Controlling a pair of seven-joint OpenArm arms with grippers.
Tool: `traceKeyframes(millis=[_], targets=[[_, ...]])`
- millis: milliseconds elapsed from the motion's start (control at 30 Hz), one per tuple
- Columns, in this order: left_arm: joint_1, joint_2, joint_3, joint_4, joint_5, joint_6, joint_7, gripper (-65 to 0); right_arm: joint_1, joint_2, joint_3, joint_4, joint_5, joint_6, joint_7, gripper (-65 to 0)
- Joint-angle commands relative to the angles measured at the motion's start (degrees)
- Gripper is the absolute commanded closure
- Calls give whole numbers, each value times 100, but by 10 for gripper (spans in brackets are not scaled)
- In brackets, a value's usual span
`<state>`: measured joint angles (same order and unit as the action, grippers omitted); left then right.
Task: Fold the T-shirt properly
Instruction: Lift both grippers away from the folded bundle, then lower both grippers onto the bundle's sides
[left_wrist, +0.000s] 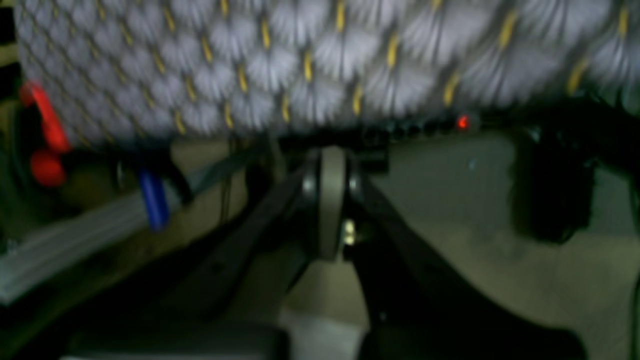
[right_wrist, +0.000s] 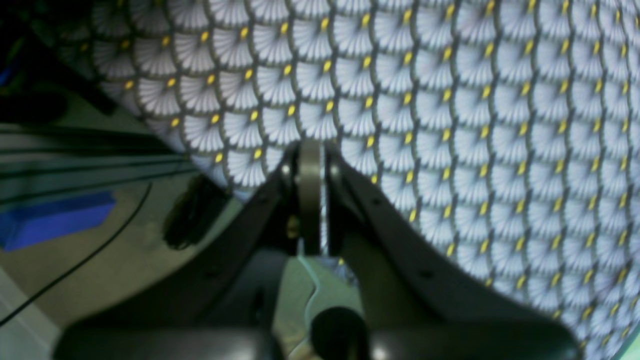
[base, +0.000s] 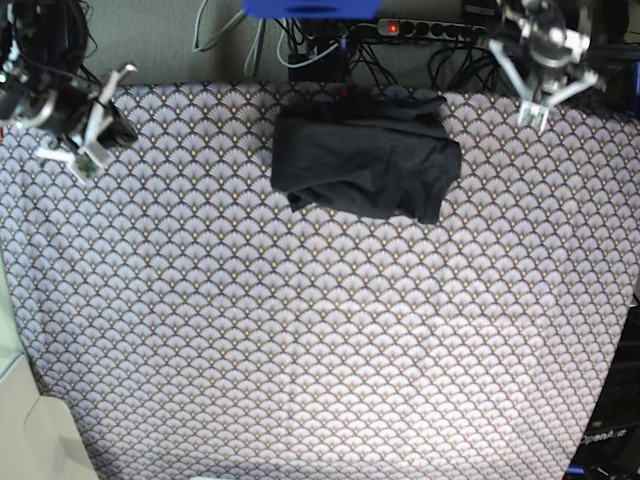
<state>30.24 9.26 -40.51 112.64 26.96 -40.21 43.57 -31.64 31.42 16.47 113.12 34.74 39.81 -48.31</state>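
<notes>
The T-shirt (base: 365, 160) lies bunched into a rough dark block near the far edge of the table (base: 300, 350), about midway along that edge and a little toward my left side. Its outline is uneven: the near edge sags at one corner and folds of fabric ridge across the top. It rests on the scallop-patterned cloth (base: 250, 330) that covers the table from edge to edge. Nothing else sits on the cloth.

My left claw (base: 535, 95) hangs over the far corner of the table on my left side, well apart from the T-shirt. In my left wrist view its fingers (left_wrist: 332, 200) are pressed together with nothing between them, and the cloth's edge shows blurred above them.

My right claw (base: 90, 140) hovers by the opposite far corner, also well apart from the T-shirt. In my right wrist view its fingers (right_wrist: 311, 195) meet flat against each other, empty, with the scallop pattern filling only the upper and right part of the frame behind them.

Beyond the far edge runs a power strip (base: 435, 28) with a red light, amid loose cables (base: 310, 45).
</notes>
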Motion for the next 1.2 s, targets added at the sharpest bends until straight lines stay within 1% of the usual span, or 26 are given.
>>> traceKeyframes(millis=[0, 100, 167, 267, 333, 400, 567, 633, 767, 833, 900, 967, 1033, 1167], targets=[[128, -26, -76, 81, -19, 21, -168, 0, -181, 89, 168, 68, 29, 19, 80, 0], [409, -26, -182, 81, -46, 21, -467, 0, -682, 89, 362, 59, 29, 19, 361, 0], [559, -26, -182, 20, -46, 21, -608, 0, -937, 89, 406, 59, 29, 19, 449, 0], [638, -26, -191, -323, -2, 21, -898, 0, -1192, 80, 415, 42, 20, 19, 493, 0], [646, -26, -191, -605, -2, 21, -1065, 0, -1324, -25, 423, 33, 3, 19, 607, 0], [646, -26, -191, -947, -2, 21, -1232, 0, -1421, -184, 546, 33, -252, 19, 651, 0], [646, -26, -191, -1501, -2, 21, -1601, 0, -1465, -817, 573, 33, -1413, 19, 651, 0], [646, -26, -191, -1598, -2, 21, -1707, 0, -1465, -1124, 634, 42, -1791, 19, 669, 0], [655, -26, -191, -1668, -2, 21, -1768, 0, -1500, -1344, 661, 33, -2230, 19, 959, 0], [655, -26, -191, -1651, -2, 21, -1768, 0, -1579, -1397, 661, 33, -2301, 19, 1047, 0], [655, -26, -191, -1598, -10, 21, -1768, 0, -1597, -1414, 670, 59, -2239, 19, 1126, 0], [664, -26, -191, -1369, -54, 21, -1768, 0, -1605, -1388, 678, 59, -2125, 19, 1117, 0], [726, -26, -191, -1176, -54, 21, -1768, 0, -1614, -1388, 678, 51, -2142, 19, 1135, 0], [761, -26, -182, -1097, -54, 21, -1768, 0, -1685, -1379, 714, 42, -2142, 19, 1144, 0]])
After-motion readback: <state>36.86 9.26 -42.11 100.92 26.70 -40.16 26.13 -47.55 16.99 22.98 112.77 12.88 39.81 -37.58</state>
